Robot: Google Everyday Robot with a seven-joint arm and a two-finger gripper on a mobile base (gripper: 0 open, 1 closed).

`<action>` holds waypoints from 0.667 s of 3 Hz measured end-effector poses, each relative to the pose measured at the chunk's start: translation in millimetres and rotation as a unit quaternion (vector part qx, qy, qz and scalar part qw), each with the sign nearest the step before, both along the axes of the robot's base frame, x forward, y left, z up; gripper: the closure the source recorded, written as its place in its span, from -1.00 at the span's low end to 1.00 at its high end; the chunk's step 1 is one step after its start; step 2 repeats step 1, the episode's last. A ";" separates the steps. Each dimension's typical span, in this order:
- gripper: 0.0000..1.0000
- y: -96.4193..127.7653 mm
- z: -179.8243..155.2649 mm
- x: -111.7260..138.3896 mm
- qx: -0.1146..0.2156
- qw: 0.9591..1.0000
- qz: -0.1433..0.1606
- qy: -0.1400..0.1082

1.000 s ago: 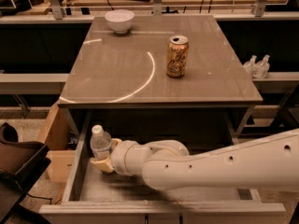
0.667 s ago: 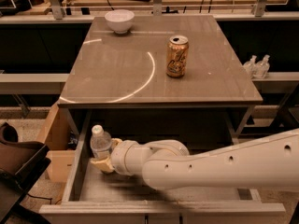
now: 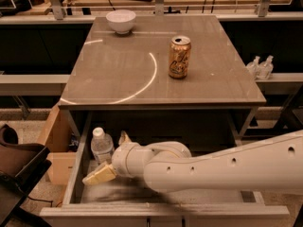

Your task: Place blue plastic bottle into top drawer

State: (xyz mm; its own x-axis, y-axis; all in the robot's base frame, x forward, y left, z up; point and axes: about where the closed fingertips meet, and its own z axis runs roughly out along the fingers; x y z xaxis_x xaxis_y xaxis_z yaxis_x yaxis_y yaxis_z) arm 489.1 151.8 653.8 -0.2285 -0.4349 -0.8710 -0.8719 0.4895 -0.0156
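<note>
Plastic bottle (image 3: 101, 146) stands upright in the drawer's (image 3: 189, 210) back-left corner with the gripper (image 3: 111, 155) right beside it, open and no longer clamping it, so a sloppy sideways pull-out could tip it.

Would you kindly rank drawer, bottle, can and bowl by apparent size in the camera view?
Top drawer
then soda can and blue plastic bottle, alike
white bowl, farther, unsure
End effector beside bottle, in drawer.
</note>
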 end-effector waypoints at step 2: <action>-1.00 0.0 0.0 0.0 0.000 1.000 0.000 0.000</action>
